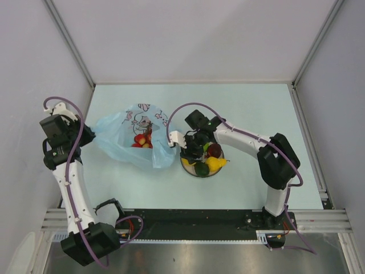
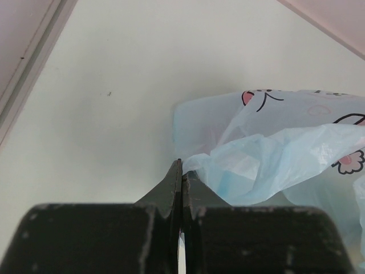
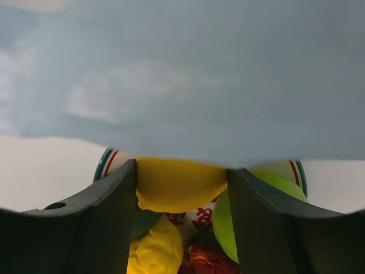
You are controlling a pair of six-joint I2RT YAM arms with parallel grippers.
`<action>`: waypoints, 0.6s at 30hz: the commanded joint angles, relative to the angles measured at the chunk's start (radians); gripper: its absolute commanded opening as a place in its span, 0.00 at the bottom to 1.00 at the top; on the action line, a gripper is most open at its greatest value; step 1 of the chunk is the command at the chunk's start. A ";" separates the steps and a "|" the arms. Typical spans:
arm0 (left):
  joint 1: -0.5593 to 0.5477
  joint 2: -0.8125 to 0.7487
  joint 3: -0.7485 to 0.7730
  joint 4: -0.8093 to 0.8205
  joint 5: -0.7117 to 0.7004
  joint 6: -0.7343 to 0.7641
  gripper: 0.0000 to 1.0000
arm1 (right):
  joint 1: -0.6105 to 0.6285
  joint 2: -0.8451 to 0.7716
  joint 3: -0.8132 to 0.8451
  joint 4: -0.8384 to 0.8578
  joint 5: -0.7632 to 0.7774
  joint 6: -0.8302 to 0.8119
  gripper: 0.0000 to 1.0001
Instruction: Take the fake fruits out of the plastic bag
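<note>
- Top external view showed you the thin, crinkly, translucent light-blue plastic bag (image 1: 128,142) lying on the pale tabletop (image 1: 256,108), just left of the round white plate (image 3: 106,162).
- Small glossy red plastic fruits (image 1: 142,140) sat inside the bag, visible through its open mouth.
- Your left end effector (image 2: 181,174) had its fingers pressed together, clamped on the bag's left edge.
- Your right end effector (image 3: 181,171) hung over the plate, gripping a glossy yellow plastic fruit (image 3: 179,185) that touched both fingers.
- On the plate below lay a light-green rounded fruit (image 3: 223,225) and a second yellow piece (image 3: 154,251). From above you could also see a dark green fruit (image 1: 201,169) and a dark red one (image 1: 214,150).
- A blurred blue-grey mass filled the upper right wrist view; you could not tell what it was.
</note>
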 commanded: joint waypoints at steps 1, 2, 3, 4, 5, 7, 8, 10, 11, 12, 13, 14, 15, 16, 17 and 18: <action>0.009 -0.008 -0.003 0.028 0.056 -0.010 0.00 | 0.002 0.001 0.017 0.034 0.063 -0.013 0.43; 0.009 -0.006 -0.008 0.033 0.061 -0.014 0.00 | 0.004 0.004 0.017 0.034 0.064 -0.012 0.43; 0.009 -0.006 -0.011 0.037 0.065 -0.015 0.00 | 0.008 0.007 0.017 0.028 0.064 -0.010 0.44; 0.007 -0.005 -0.014 0.046 0.073 -0.018 0.00 | 0.011 0.007 0.015 0.025 0.066 -0.007 0.44; 0.009 -0.005 -0.017 0.048 0.076 -0.020 0.00 | 0.013 0.011 0.015 0.019 0.063 -0.004 0.44; 0.010 -0.006 -0.020 0.049 0.087 -0.021 0.00 | 0.023 0.013 0.015 0.008 0.058 0.014 0.45; 0.009 -0.006 -0.021 0.053 0.087 -0.021 0.00 | 0.030 0.010 0.012 0.005 0.057 0.022 0.45; 0.010 -0.006 -0.025 0.051 0.087 -0.021 0.00 | 0.040 0.008 0.011 0.000 0.054 0.039 0.46; 0.009 -0.008 -0.025 0.051 0.087 -0.021 0.00 | 0.045 0.004 0.009 0.000 0.049 0.057 0.47; 0.009 -0.008 -0.028 0.053 0.088 -0.021 0.00 | 0.046 0.001 0.008 0.000 0.051 0.063 0.47; 0.010 -0.008 -0.028 0.054 0.088 -0.021 0.00 | 0.053 -0.002 0.008 -0.001 0.051 0.069 0.47; 0.010 -0.009 -0.031 0.054 0.090 -0.021 0.00 | 0.059 -0.004 0.006 -0.003 0.052 0.068 0.48; 0.010 -0.009 -0.032 0.056 0.088 -0.021 0.00 | 0.065 -0.005 -0.001 -0.009 0.057 0.062 0.49; 0.010 -0.009 -0.034 0.056 0.090 -0.021 0.00 | 0.071 -0.007 -0.008 -0.010 0.064 0.051 0.50; 0.010 -0.009 -0.032 0.054 0.092 -0.021 0.00 | 0.086 -0.010 -0.015 -0.010 0.087 0.039 0.51; 0.010 -0.009 -0.035 0.054 0.092 -0.021 0.00 | 0.094 -0.012 -0.027 -0.012 0.100 0.034 0.53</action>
